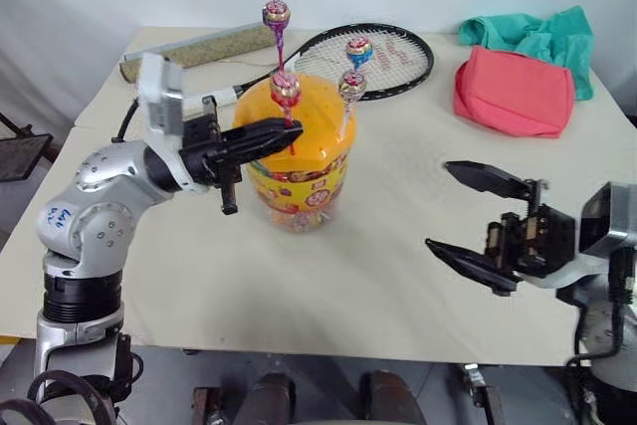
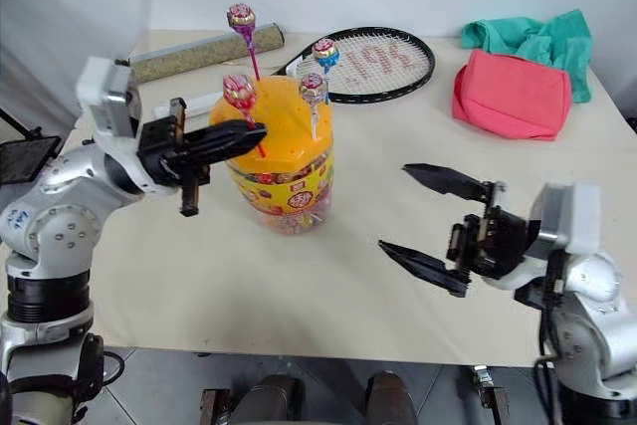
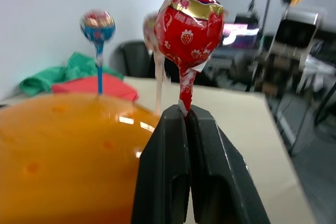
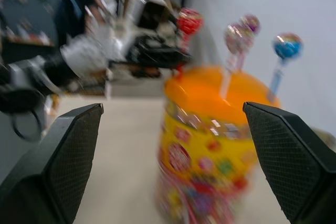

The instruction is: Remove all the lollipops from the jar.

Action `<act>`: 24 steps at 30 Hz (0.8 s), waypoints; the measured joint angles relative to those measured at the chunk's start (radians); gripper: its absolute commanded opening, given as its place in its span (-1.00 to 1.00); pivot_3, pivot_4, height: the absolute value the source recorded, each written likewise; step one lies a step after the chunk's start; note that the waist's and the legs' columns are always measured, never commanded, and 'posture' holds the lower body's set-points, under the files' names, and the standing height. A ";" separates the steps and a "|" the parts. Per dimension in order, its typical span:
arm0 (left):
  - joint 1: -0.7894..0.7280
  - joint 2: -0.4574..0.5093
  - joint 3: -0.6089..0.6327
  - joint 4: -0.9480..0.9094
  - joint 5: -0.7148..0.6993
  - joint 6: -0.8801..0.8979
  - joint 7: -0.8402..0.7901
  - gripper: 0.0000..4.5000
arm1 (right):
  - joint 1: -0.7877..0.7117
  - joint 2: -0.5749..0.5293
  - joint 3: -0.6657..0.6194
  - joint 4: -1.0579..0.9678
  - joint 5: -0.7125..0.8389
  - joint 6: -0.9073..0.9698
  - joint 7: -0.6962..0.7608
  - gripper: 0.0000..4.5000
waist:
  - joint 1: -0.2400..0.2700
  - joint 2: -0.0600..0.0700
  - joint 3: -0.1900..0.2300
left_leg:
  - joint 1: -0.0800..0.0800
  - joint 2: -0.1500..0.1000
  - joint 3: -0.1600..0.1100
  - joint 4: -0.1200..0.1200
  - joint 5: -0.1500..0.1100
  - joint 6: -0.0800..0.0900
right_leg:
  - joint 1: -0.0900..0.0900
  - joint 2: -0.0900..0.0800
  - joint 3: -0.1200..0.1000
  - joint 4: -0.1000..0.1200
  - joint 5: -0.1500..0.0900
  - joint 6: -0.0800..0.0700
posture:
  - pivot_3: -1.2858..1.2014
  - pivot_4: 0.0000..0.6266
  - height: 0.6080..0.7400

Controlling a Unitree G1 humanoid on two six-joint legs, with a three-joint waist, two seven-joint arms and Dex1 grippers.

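jar: clear plastic tub (image 1: 296, 181), yellow label, orange domed lid, mid-table, well in from every edge
left gripper (image 1: 282, 132): fingers clamped on red-wrapped lollipop (image 1: 286, 89) stick, over the lid
pink (image 1: 277, 15), blue (image 1: 359, 50), silver (image 1: 351, 85) lollipops: standing in lid holes
right gripper (image 1: 460, 214): fingers spread wide, holding nothing, bare table between it and jar
surface: cream table (image 1: 338, 286); black racket (image 1: 373, 57) behind jar
room: white wall behind
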 measured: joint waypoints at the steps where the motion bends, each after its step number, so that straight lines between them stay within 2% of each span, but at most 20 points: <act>1: -0.014 0.005 0.025 0.003 -0.026 0.013 0.002 -0.99 | -0.013 0.000 0.001 0.009 -0.002 -0.001 0.003 1.00 | 0.000 0.000 0.000 | 0.000 0.000 -0.002 0.000 0.000 0.000 | 0.000 0.000 0.000 0.000 0.000 0.000 | 0.03 -0.52 1.00; 6: -0.014 0.134 0.227 0.081 -0.181 0.115 0.021 -0.99 | -0.037 0.000 0.002 0.080 -0.030 -0.035 0.050 1.00 | -0.010 0.000 0.000 | 0.001 0.000 -0.007 -0.003 0.000 0.000 | -0.001 0.000 0.000 0.000 0.000 0.000 | 0.03 -0.52 1.00; 8: 0.065 0.206 0.323 0.112 -0.189 0.132 0.020 -0.99 | -0.044 -0.001 0.001 0.108 -0.052 -0.053 0.070 1.00 | -0.023 0.000 0.000 | 0.002 0.000 -0.008 -0.006 0.000 0.000 | -0.001 0.000 0.000 0.000 0.000 0.000 | 0.03 -0.52 1.00; 11: 0.316 0.258 0.469 0.201 -0.062 0.058 0.019 -0.99 | -0.073 -0.019 -0.015 0.163 -0.081 -0.089 0.091 1.00 | -0.034 0.001 0.000 | 0.011 0.000 -0.005 -0.013 0.000 0.000 | 0.001 0.000 0.003 -0.001 0.000 -0.001 | 0.03 -0.52 1.00; 17: 0.753 0.182 0.650 0.330 0.164 -0.087 0.075 -0.99 | -0.076 -0.061 -0.052 0.216 -0.094 -0.109 0.117 1.00 | -0.030 -0.001 0.000 | 0.011 0.003 -0.006 -0.015 0.000 -0.001 | 0.002 -0.001 0.005 -0.005 -0.001 -0.001 | 0.03 -0.52 1.00; 20: 0.870 0.116 0.654 0.281 0.225 -0.081 0.166 -0.99 | -0.068 -0.063 -0.043 0.220 -0.103 -0.113 0.142 1.00 | -0.010 -0.002 0.001 | 0.010 0.003 -0.008 -0.012 0.000 0.000 | 0.003 -0.003 0.005 -0.009 0.000 -0.001 | 0.03 -0.52 1.00; 24: 0.924 0.064 0.616 0.215 0.288 -0.020 0.315 -0.99 | -0.064 -0.063 -0.036 0.235 -0.116 -0.128 0.170 1.00 | 0.020 -0.003 0.000 | 0.010 0.002 -0.008 -0.010 0.000 0.000 | 0.005 -0.004 0.005 -0.011 0.000 0.000 | 0.03 -0.52 1.00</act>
